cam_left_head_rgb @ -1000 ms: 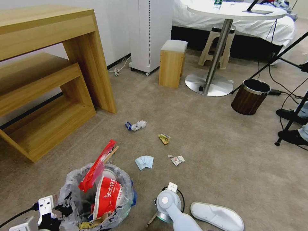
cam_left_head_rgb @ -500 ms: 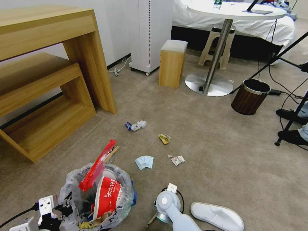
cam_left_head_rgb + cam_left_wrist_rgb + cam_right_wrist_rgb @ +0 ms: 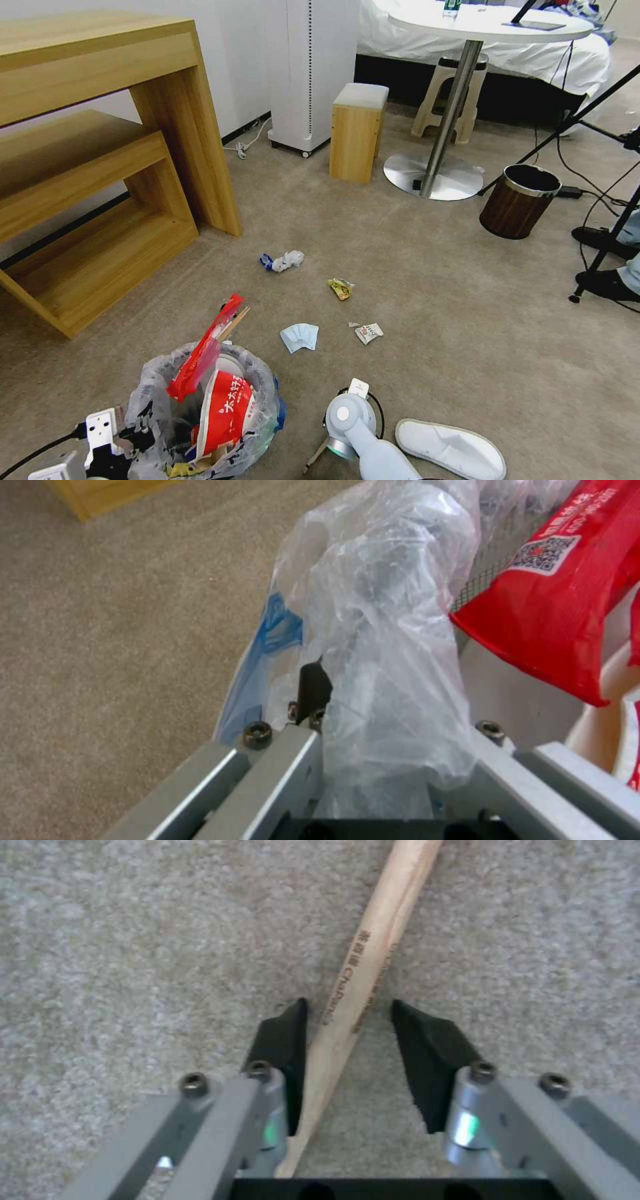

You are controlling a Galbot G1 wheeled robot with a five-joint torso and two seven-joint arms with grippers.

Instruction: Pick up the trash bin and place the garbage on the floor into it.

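Crinkly plastic lines the trash bin, clamped at its rim by our left gripper; a red wrapper and paper bowl already sit inside. Our right gripper, fingers spread, straddles the wooden sticks on the floor. We judge 1 slipper, a mask, tissue and 2 wrappers remain.

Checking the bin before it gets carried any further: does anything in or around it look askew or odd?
Yes. A red wrapper and wooden sticks jut up past the rim of the trash bin, which looks overfull. The left gripper pinches the bin's bagged rim.
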